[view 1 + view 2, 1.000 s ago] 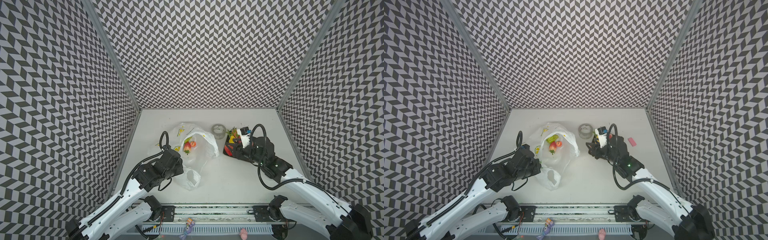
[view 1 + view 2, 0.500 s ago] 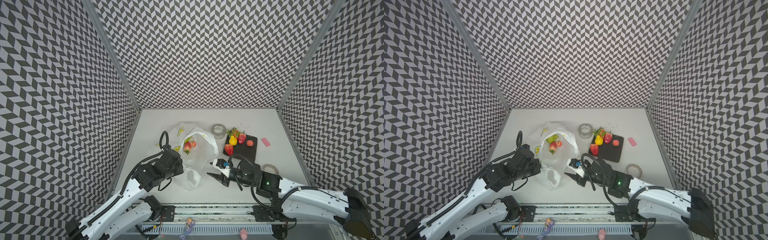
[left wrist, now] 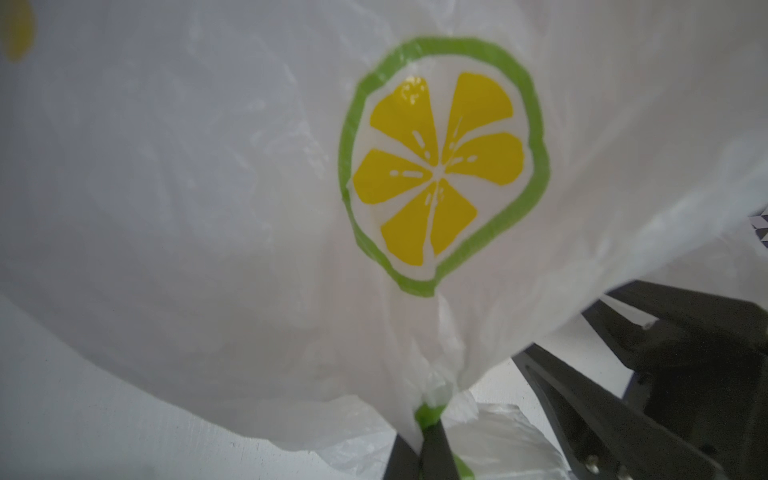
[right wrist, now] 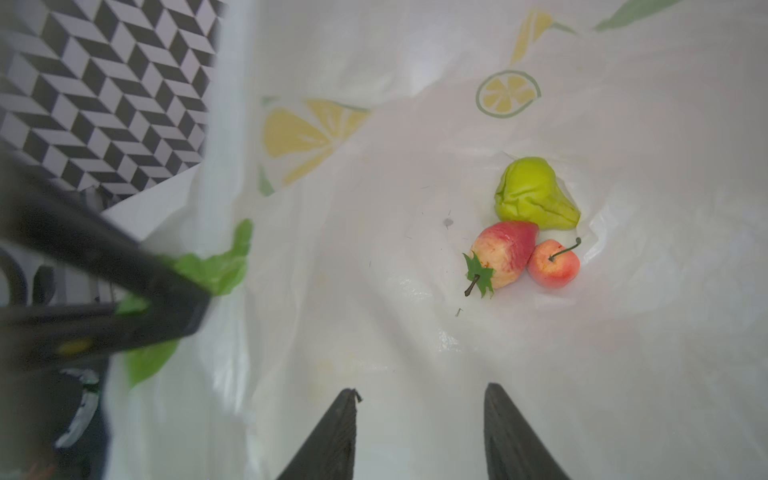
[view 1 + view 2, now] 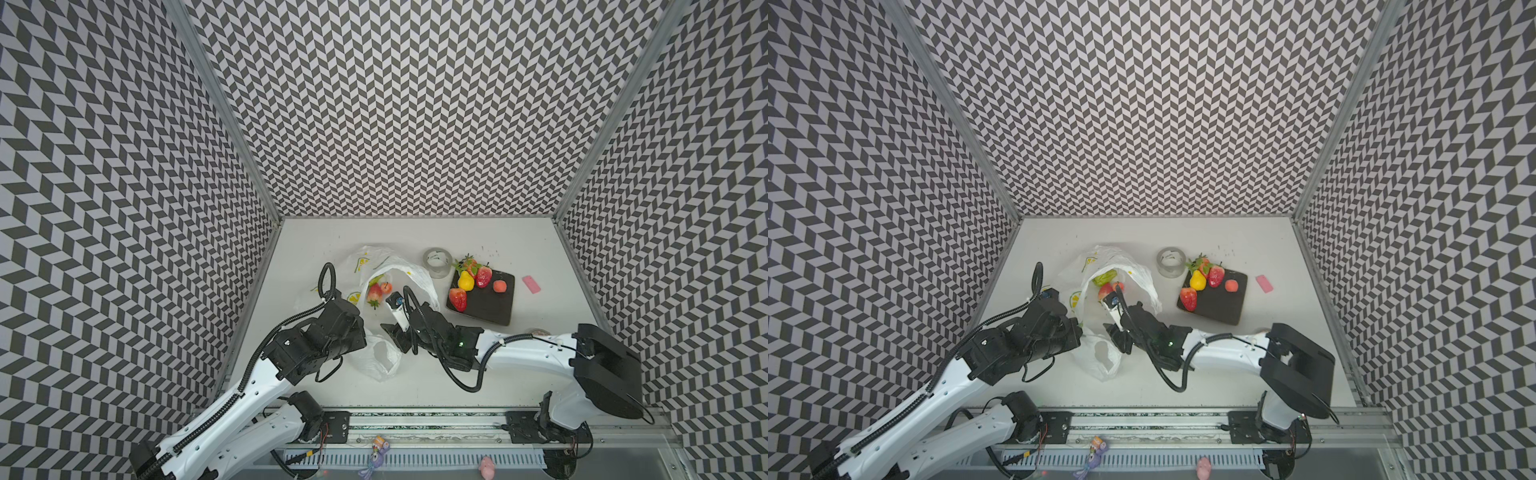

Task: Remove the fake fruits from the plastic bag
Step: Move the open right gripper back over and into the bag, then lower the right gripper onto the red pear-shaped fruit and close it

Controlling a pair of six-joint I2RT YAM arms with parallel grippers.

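The plastic bag lies open at the left of the table, white with lemon prints. My left gripper is shut on a bunched edge of the bag near a green print. Inside the bag lie three fake fruits: a green one, a red-and-yellow one and a small orange-red one. My right gripper is open and empty over the bag's mouth, short of these fruits. More fake fruits rest on a black plate: a yellow pear, strawberries and a small orange one.
A clear tape roll stands between the bag and the plate. A pink block lies right of the plate. Patterned walls close in the table on three sides. The left gripper's fingers show beside the bag's mouth in the right wrist view.
My right arm has left the black plate and swung left and a little back to the bag's mouth. The left gripper has kept its hold on the bag without moving.
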